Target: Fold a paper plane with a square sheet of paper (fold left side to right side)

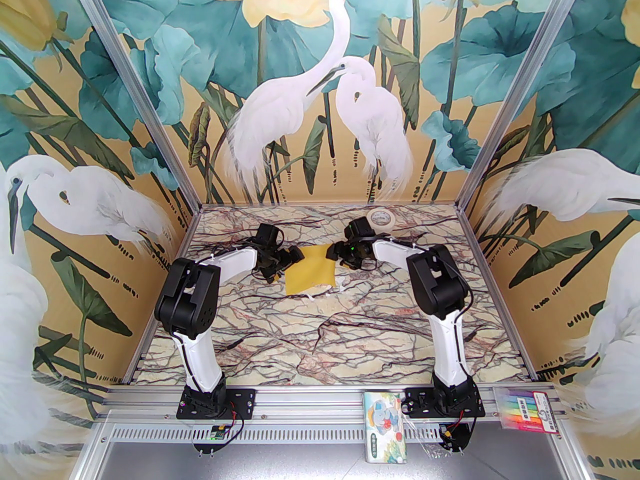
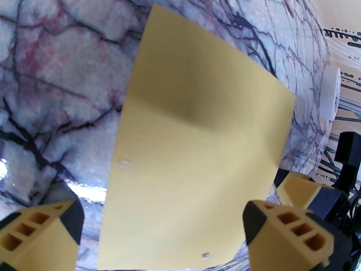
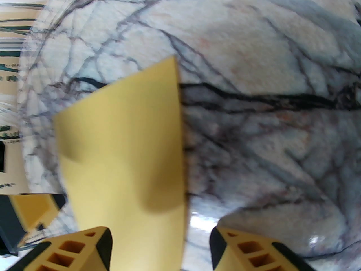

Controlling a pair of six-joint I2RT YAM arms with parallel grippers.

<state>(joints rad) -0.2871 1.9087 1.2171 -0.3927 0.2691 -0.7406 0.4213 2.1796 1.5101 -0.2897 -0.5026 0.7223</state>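
Observation:
The square sheet of paper (image 1: 310,270) is bright yellow and lies on the marble table (image 1: 320,338) between the two arms, toward the back. My left gripper (image 1: 293,258) is at its far left corner. In the left wrist view the left gripper (image 2: 160,210) is wide open, and the sheet (image 2: 197,140) spreads out between and beyond its fingers (image 2: 284,233). My right gripper (image 1: 331,252) is at the far right corner. Its jaws (image 3: 160,233) stand apart, with the sheet's (image 3: 124,151) right edge running between them. The paper plane is out of view.
A cream tape roll (image 1: 381,216) (image 2: 330,93) stands at the back of the table, behind the right gripper. Small white marks (image 1: 320,295) lie by the sheet's near edge. A tissue pack (image 1: 385,425) and a marker pack (image 1: 525,408) rest on the front rail.

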